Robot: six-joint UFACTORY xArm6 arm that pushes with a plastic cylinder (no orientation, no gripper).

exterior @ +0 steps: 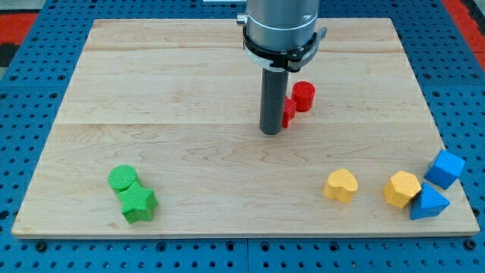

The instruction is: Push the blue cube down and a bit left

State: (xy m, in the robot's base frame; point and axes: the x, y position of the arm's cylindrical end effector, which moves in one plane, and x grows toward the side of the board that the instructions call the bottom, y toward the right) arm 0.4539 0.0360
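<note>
The blue cube (445, 167) sits near the board's right edge, low in the view. A blue triangular block (427, 203) lies just below and left of it, touching a yellow hexagonal block (401, 188). My tip (270, 132) rests on the board at the view's centre, far to the left of and above the blue cube. A red cylinder (304, 96) stands just right of the rod, and a second red block (289, 111) is partly hidden behind the rod.
A yellow heart-shaped block (341, 184) lies left of the yellow hexagon. A green cylinder (122, 178) and a green star block (138, 202) touch each other at the lower left. The wooden board (189, 83) lies on a blue pegboard.
</note>
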